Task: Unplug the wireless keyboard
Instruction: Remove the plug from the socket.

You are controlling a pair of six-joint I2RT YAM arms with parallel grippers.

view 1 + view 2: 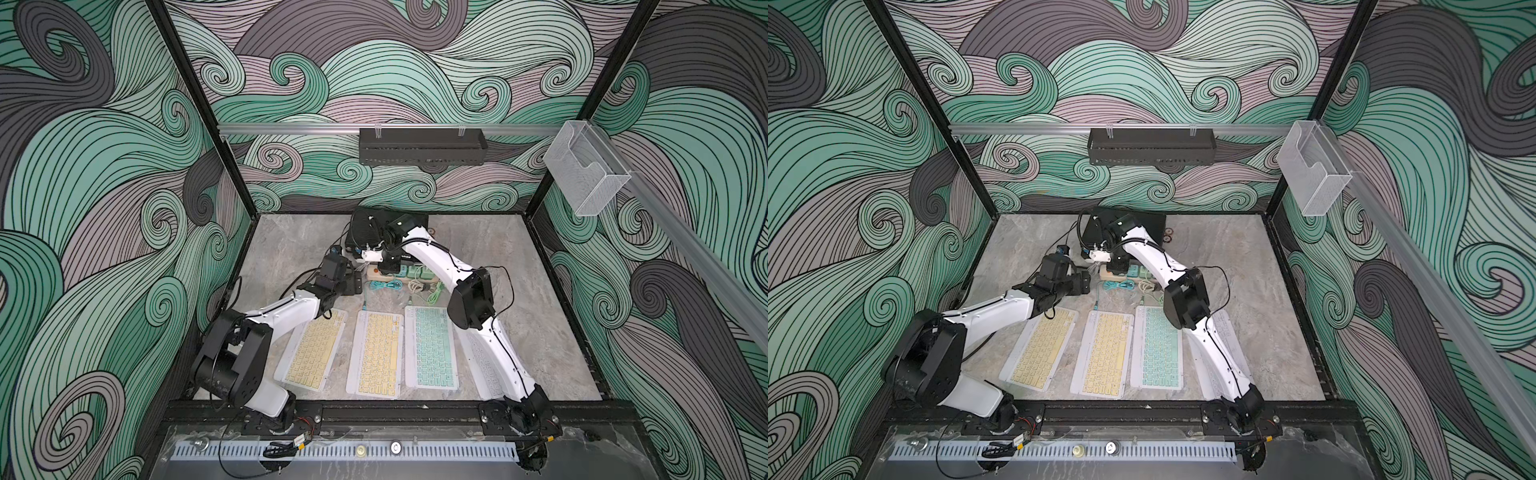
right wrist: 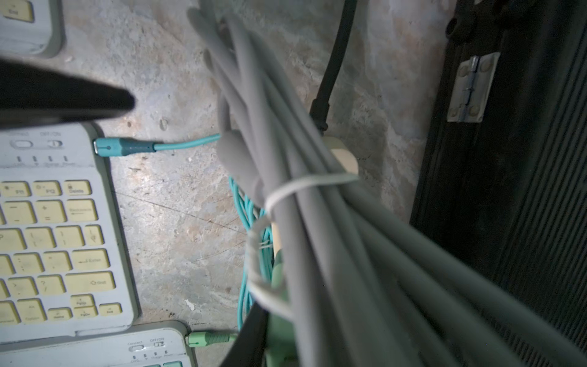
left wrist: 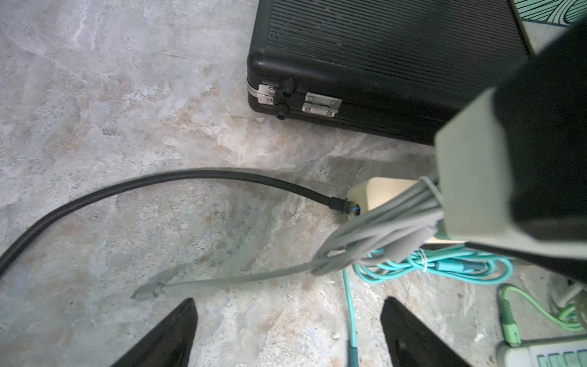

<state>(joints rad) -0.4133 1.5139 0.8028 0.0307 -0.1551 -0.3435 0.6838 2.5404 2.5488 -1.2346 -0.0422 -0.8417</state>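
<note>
My right gripper (image 1: pixel 385 262) is shut on a tied bundle of grey cable and holds it over the left end of the beige power strip (image 3: pixel 381 190). The bundle's loose connector (image 3: pixel 146 290) rests near the table. The left yellow keyboard (image 1: pixel 313 351) has no cable in it. A teal cable (image 2: pixel 124 147) is plugged into the middle yellow keyboard (image 1: pixel 376 353). A green cable (image 2: pixel 206 338) goes into the teal keyboard (image 1: pixel 431 347). My left gripper (image 3: pixel 287 317) is open just above the table, holding nothing.
A black ribbed case (image 1: pixel 374 230) lies right behind the strip. The strip's black mains lead (image 3: pixel 158 181) curves off to the left. A white keyboard (image 1: pixel 484 365) lies under my right arm. Green chargers (image 1: pixel 413 272) sit in the strip, with coiled cables (image 1: pixel 386 286) in front.
</note>
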